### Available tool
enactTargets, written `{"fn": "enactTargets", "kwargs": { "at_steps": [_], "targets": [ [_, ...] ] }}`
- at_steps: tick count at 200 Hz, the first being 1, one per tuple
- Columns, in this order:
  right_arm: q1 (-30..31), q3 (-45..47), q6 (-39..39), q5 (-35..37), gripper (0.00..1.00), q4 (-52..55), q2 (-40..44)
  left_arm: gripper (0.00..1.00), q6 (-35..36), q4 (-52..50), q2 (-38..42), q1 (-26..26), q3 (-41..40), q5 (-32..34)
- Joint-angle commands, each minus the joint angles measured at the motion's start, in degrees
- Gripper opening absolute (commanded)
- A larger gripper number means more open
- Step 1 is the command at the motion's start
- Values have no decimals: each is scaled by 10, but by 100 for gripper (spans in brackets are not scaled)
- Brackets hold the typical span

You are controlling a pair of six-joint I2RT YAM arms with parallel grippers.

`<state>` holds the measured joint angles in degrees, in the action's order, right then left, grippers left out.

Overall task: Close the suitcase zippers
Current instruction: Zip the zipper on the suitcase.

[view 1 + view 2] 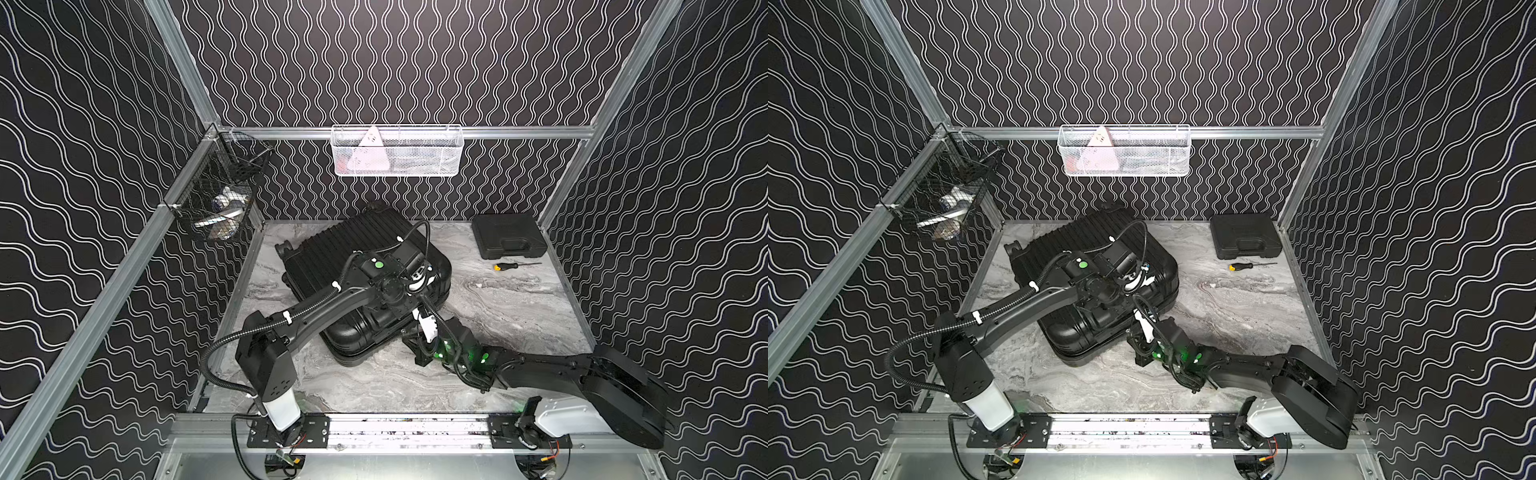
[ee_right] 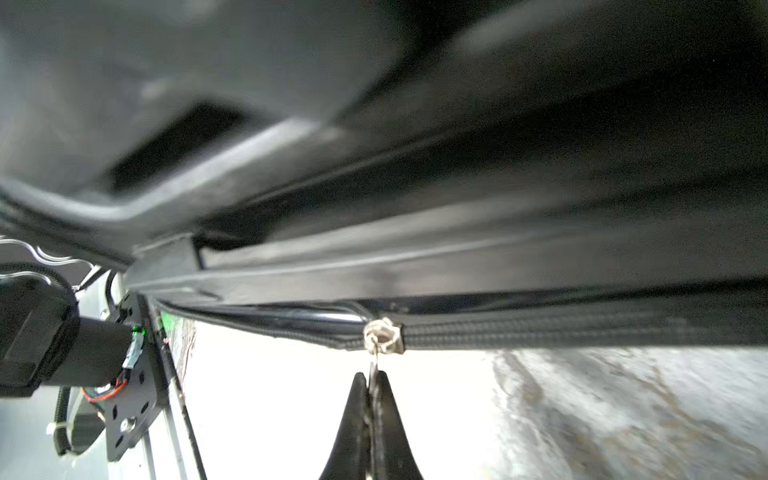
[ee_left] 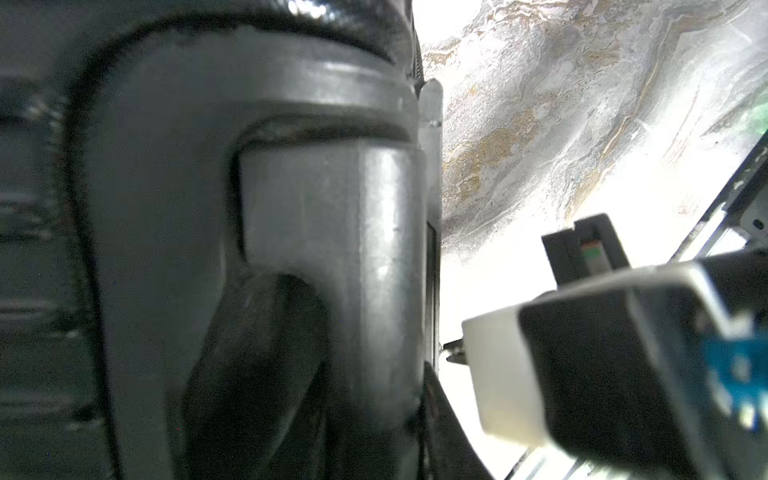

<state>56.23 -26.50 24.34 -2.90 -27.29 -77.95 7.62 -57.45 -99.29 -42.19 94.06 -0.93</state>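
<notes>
Zipper pull (image 2: 376,358) sits clenched in our right jaws for dragging; left jaws seemingly brace the suitcase (image 1: 332,245), and we cannot tell their grip.

Right of the suitcase (image 1: 328,249) the table (image 1: 498,316) lies open out to the screwdriver (image 1: 509,266) and tool case (image 1: 509,235), while the left arm (image 1: 324,303) bars the space above it.

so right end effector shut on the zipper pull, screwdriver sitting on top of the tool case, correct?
One slip: the screwdriver lies on the table just in front of the tool case, not on it; both top views show that. The right end effector is indeed shut on the zipper pull, per the right wrist view.
</notes>
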Motion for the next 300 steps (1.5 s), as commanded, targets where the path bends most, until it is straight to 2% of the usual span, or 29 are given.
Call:
{"fn": "enactTargets", "kwargs": {
  "at_steps": [1,56,186,245,300],
  "targets": [
    [19,-9,-24,-99,0,-38,-5,12,-5,103,-19,3,24,77],
    [43,-16,-43,-104,0,-38,-6,10,-6,100,-42,3,82,72],
    [98,-71,-80,-149,0,2,-43,5,-57,158,-97,3,144,107],
    [117,-95,-87,-170,0,-1,-59,0,-86,206,-112,3,136,126],
    [135,-116,-92,-185,0,-1,-78,0,-104,237,-127,3,133,132]
  ]
}}
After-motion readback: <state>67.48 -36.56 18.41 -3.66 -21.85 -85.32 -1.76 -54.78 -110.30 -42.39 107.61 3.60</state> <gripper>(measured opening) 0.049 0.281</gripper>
